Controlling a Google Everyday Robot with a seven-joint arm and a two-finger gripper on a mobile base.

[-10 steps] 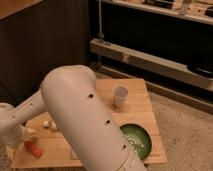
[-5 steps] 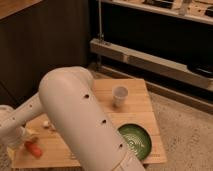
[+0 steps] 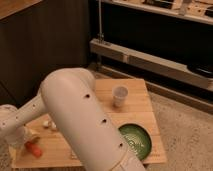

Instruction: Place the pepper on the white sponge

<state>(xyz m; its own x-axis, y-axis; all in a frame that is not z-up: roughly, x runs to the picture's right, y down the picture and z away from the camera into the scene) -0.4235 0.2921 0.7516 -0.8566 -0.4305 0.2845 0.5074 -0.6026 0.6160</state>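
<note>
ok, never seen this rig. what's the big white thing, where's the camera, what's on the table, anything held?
The big white tube is the robot's single arm, seen by the one camera looking down past it; the mounting isn't on record. The arm bends down-left to its gripper, low over the left corner of the wooden table. A small red-orange pepper shows beside it; gripped or not, I cannot tell. Also there: a green bowl, a white cup, some small pale bits. I can't make out the white sponge.

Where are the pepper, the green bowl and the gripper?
pepper (image 3: 34, 149), camera view, middle of its red-orange body.
green bowl (image 3: 136, 140), camera view, bare inner surface.
gripper (image 3: 24, 139), camera view, its lower end, far left, just above the pepper.
</note>
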